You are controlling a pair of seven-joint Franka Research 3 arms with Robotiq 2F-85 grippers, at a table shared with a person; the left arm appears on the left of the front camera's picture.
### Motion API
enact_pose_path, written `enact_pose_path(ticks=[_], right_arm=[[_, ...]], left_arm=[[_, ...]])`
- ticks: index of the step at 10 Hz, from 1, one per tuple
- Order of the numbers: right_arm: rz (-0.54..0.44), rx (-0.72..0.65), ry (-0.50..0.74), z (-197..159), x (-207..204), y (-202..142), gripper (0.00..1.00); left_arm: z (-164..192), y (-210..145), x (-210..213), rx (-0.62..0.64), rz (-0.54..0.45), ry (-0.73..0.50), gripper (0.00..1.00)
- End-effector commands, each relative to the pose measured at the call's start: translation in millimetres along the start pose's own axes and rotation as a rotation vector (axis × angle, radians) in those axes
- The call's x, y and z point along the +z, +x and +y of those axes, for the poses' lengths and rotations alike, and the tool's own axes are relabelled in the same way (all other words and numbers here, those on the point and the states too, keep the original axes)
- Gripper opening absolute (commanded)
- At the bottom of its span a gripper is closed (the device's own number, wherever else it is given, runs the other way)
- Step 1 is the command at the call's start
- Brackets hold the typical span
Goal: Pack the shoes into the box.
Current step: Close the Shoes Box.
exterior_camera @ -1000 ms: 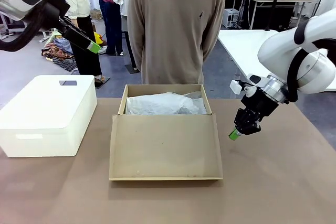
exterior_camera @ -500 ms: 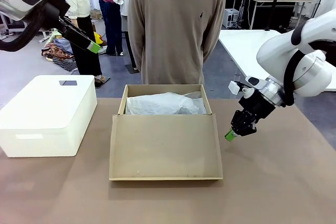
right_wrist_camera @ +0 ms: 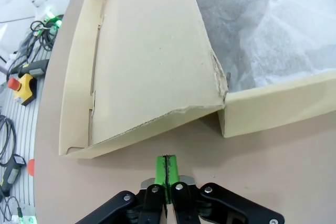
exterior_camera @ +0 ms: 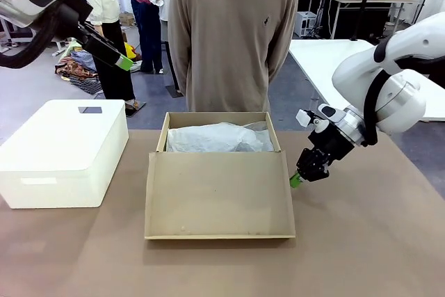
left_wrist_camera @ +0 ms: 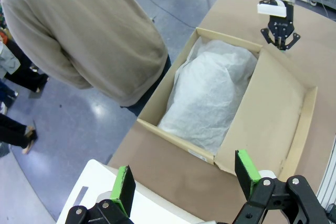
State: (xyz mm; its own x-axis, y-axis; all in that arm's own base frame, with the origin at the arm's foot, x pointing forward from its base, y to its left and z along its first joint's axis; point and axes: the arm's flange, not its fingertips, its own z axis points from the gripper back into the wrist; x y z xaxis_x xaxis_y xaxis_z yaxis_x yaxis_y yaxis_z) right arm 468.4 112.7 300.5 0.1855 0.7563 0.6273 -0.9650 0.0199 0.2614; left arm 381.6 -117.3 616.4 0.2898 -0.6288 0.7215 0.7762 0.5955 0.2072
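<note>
Right gripper (exterior_camera: 295, 180), pressed together, beside right edge of flap lid (exterior_camera: 219, 196); box (exterior_camera: 161, 137) mid-table, tissue (exterior_camera: 215, 137) heaped inside. Left gripper (left_wrist_camera: 185, 174) spread (high, well apart). Risk: closed tip shoves box sideways instead of lifting lid.

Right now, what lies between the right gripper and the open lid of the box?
Nothing: only a strip of bare table separates the shut right gripper from the lid edge, as the right wrist view shows.

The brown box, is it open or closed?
Open. The box has its flap lid folded out in front, and white tissue paper shows inside.
</note>
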Motion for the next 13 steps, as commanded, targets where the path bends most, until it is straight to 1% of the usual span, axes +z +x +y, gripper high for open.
enact_pose_path(ticks=[1,6,13], right_arm=[[-0.049,0.040,-0.005,-7.1,-7.8,-1.8,0.00],[-0.105,0.056,0.046,-13.6,-19.8,-5.5,0.00],[-0.131,0.096,0.194,-1.5,-18.2,1.3,0.00]], left_arm=[[0.3,-1.4,1.0,0.004,-0.012,-0.013,1.00],[0.3,-1.4,1.0,0.004,-0.012,-0.013,1.00],[0.3,-1.4,1.0,0.004,-0.012,-0.013,1.00]])
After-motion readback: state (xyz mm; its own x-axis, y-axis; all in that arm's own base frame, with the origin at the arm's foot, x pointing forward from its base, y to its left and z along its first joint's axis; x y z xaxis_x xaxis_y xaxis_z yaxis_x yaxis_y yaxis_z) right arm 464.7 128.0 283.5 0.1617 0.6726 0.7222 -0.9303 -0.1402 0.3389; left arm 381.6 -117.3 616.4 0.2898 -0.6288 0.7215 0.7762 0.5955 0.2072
